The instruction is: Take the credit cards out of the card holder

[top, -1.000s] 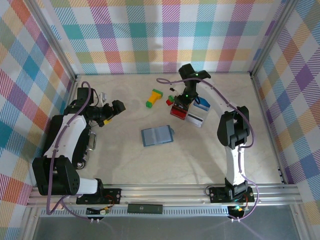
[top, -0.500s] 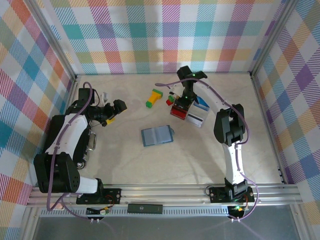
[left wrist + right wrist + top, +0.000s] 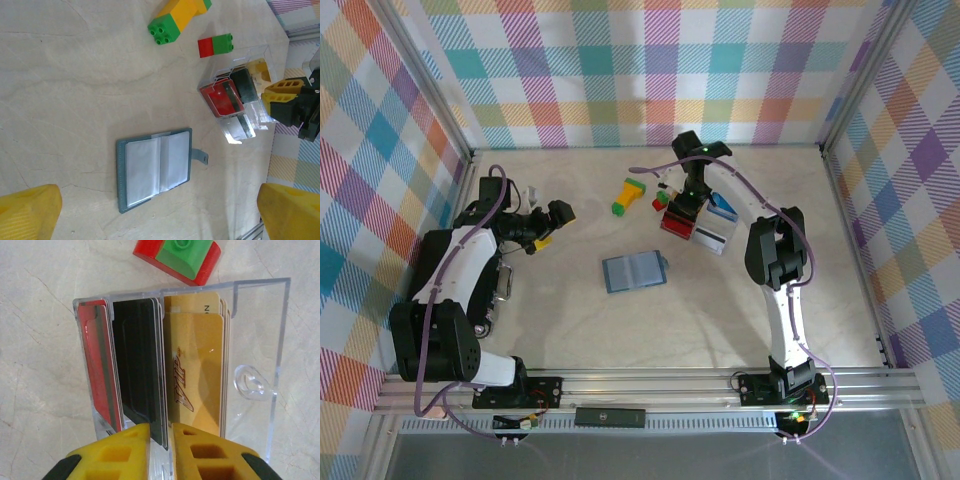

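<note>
1. Left gripper [image 3: 160, 215], yellow-tipped two-finger tool: fingers spread wide, nothing btwn them. Hangs over the pale marbled table [image 3: 75, 75], facing the card holder.
2. Right gripper [image 3: 160, 432], same make: fingers drawn close, one each side of the near edge of the black card [image 3: 140, 360], a thin glossy plastic rectangle. Pinching or merely flanking: cannot tell.
3. Card holder [image 3: 633, 271], flat slate-blue folder w/ centre fold and small tab: lies open mid-table, well apart from both grippers. Sleeves look pale and blank, prob. empty. Judged soft and light. Likely to slide or lift if tugged, so pin one leaf.
4. Clear hard-plastic box [image 3: 255, 340], slotted, at far side of table near a red-and-green brick [image 3: 182, 255]. Prob. light, rigid, slick, and shifts if knocked.
5. Credit cards, in the box's slots side by side: red card [image 3: 97, 365] left, black card middle, gold card [image 3: 192, 365] w/ script right. Pale grey card [image 3: 237, 129] w/ dark stripe lies by the box; inside or outside its wall, can't tell. Judged light, stiff w/ slight flex, slippery. Best hold: exposed short edge, one finger on each face.
</note>
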`<state>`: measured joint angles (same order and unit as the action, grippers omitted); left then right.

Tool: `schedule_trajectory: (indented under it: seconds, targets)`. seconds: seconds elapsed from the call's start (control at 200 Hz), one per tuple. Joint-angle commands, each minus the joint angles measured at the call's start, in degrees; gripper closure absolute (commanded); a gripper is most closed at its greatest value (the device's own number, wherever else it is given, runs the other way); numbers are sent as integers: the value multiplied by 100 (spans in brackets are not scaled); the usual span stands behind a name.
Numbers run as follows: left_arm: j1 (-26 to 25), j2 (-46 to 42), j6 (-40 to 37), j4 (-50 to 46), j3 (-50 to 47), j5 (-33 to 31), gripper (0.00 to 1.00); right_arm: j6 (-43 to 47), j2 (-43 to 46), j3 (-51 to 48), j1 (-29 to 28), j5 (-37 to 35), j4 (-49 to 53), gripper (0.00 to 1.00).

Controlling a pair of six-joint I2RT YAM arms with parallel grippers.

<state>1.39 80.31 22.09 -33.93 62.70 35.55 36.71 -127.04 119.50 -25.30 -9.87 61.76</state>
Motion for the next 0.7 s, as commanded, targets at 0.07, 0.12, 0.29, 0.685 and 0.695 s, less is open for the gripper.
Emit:
schedule_trajectory:
  seconds: [0.07,0.12,0.29,0.685,0.695]
  targets:
    - [67,25,29,-3,-56,37,0,-476,200,403,-6,451,179,79]
    - [81,16,34,-34,-56,-40,0,-723,370,350,-10,645,152,75]
    - [94,-100,118,-127,-83,-375,0,-2193,1018,-294,-258,625,-392,59]
    - [354,-544,451,-294,-414,-959,0,-5031,1763,-1985,-1832,1020,-1259,41]
    - [371,-550,454,-304,-422,-968,0,-5099,1756,-1997,-1872,1013,-1262,41]
